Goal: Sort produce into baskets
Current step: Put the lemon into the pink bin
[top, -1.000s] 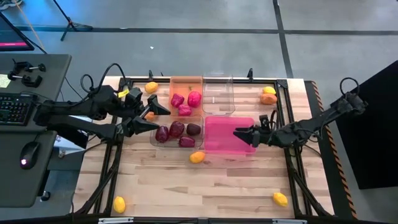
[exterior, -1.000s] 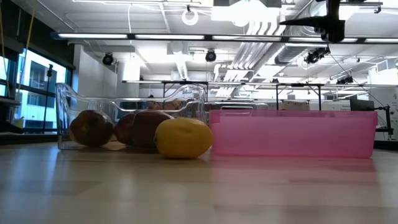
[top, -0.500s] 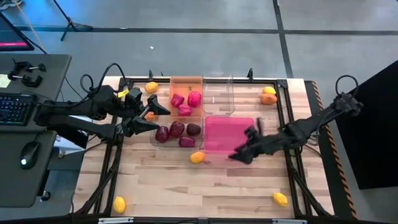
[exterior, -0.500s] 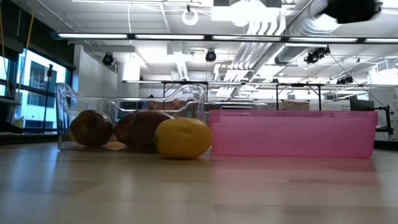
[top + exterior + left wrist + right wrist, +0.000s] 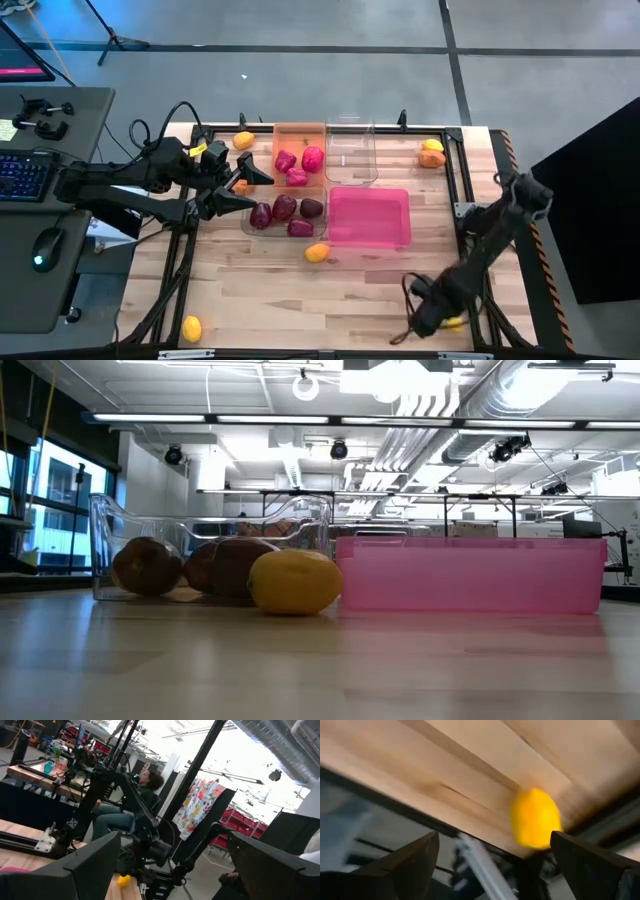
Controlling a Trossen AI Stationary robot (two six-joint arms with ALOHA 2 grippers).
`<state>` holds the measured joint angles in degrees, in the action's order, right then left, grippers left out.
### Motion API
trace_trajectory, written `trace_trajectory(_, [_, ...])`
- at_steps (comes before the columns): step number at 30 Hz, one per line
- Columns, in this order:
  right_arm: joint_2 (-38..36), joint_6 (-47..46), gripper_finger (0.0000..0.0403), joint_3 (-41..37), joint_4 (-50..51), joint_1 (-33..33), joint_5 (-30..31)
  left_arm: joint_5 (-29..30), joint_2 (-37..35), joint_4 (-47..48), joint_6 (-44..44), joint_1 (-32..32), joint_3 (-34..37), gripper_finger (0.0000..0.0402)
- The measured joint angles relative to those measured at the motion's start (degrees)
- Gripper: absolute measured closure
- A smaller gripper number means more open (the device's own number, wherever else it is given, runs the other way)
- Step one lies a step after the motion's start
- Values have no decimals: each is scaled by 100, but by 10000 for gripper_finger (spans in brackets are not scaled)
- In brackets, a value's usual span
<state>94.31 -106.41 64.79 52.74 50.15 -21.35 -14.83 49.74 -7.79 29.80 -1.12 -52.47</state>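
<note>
- High view has my right gripper (image 5: pixel 425 318) down at the near-right corner of the table (image 5: pixel 370 290), fingers spread with nothing in them.
- Pink basket (image 5: pixel 369 217) sits well behind my tool, and the clear basket (image 5: pixel 284 213) of maroon pieces is off beyond that, so I guess this reach is for a stray.
- Left gripper (image 5: pixel 238 190) waits spread beside the clear basket, empty too.
- Yellow lemon (image 5: pixel 535 818) is just ahead of my right fingers, near the table edge, not between them yet. Probably why the jaws are wide: lining up to straddle it.
</note>
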Motion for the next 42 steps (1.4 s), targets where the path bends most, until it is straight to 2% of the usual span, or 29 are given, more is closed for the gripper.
trace_trajectory(5, [336,-500,34,0,65,337,-418,0,0,20,0,1,0,48])
trace_trajectory(9, [542,-587,34,0,401,458,-511,0,0,21,-1,-1,0,48])
trace_trajectory(19, [1150,291,34,0,233,426,-529,0,0,26,140,1,0,48])
trace_trajectory(27, [1479,554,41,0,-38,415,-653,0,-2,28,146,2,0,48])
trace_trajectory(29, [1479,560,58,0,-72,418,-647,8,-2,26,144,2,0,48])
trace_trajectory(32, [1483,756,105,0,-114,415,-708,104,-2,26,146,2,0,48])
trace_trajectory(36, [1474,1089,199,0,-86,424,-762,280,-2,26,144,2,0,48])
trace_trajectory(39, [1321,1324,265,-2,105,423,-566,432,-2,22,56,2,0,48])
trace_trajectory(42, [964,1392,273,-2,385,325,-150,804,-77,26,4,2,0,48])
